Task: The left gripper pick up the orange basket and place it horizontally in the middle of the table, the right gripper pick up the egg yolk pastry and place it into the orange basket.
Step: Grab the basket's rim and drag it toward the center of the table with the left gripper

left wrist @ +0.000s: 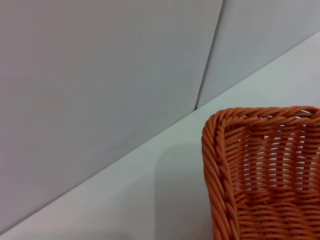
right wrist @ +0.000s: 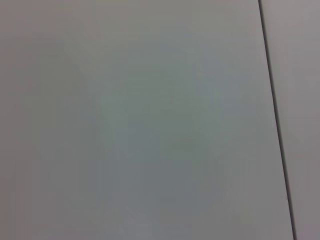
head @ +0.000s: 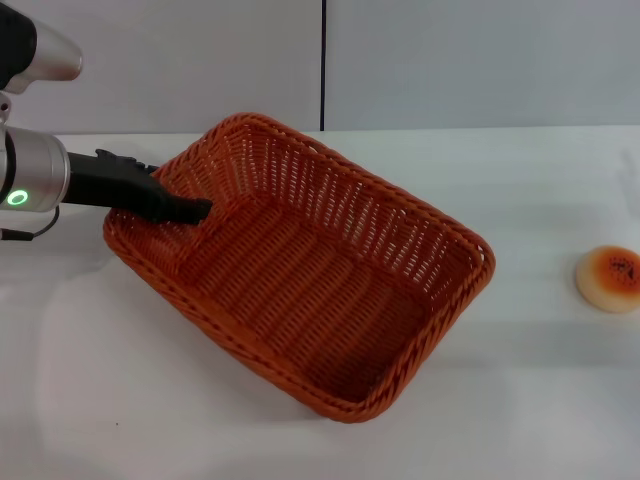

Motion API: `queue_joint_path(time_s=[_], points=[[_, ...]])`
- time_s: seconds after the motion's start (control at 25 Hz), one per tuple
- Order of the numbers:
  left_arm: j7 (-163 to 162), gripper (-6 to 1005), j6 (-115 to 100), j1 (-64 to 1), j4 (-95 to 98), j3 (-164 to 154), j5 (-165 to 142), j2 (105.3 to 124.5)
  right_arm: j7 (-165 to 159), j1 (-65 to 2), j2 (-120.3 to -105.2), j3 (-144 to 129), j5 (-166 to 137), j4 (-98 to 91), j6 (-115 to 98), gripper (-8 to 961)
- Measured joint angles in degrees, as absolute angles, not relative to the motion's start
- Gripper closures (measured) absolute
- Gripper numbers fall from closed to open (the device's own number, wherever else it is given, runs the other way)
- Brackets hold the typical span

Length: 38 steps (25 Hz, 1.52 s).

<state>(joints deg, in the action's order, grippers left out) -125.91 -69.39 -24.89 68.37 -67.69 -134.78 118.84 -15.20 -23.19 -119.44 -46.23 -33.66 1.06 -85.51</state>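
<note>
Slanted, left tool [head: 190, 208] reaching downward, over orange basket [head: 330, 300] rim

My left gripper [head: 185, 207] is black, behind it a silver wrist with a glowing green ring. The orange basket [head: 300, 270] is woven all over — braided rim, open-weave sides. The table [head: 120, 400] is plain white. The egg yolk pastry [head: 609, 279] is cream, topped orange-brown — dark specks on it.
</note>
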Motion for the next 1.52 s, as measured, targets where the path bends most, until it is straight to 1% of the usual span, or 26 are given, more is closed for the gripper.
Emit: queue_joint_path(time_s=[0.16, 0.36, 0.6, 0.92, 1.12, 1.48, 1.52], points=[[-126.4, 167, -69.9, -25.1, 68.8, -67.9, -134.8, 118.85, -15.2, -23.0, -119.38, -46.2, -33.6, 1.1, -85.5, 340], [-127.8, 308, -70.1, -25.2, 69.8, -69.9, -135.5, 118.76, -15.2, -22.9, -119.36, -46.2, -33.5, 0.9, -85.5, 340], [-130.7, 527, -69.7, -25.2, 72.0, -72.0, -138.4, 118.75, -15.2, -22.8, -119.35, -46.2, -33.5, 0.8, -85.5, 340], [-136.6, 768, -69.5, -24.8, 75.7, -71.6, -139.9, 118.55, -15.2, -22.9, -119.30, -46.2, -33.5, 0.7, -85.7, 340], [-143.1, 800, -69.5, -24.4, 75.9, -68.5, -140.7, 118.27, -15.2, -23.0, -119.21, -46.2, -33.5, 0.4, -86.0, 340], [-149.2, 820, -71.4, -23.9, 76.0, -63.8, -142.6, 118.14, -15.2, -23.4, -119.09, -46.1, -33.5, -2.5, -85.7, 340], [-152.6, 826, -72.7, -20.8, 78.5, -62.1, -142.0, 118.20, -15.2, -23.5, -119.07, -46.1, -33.5, -3.5, -85.6, 340]])
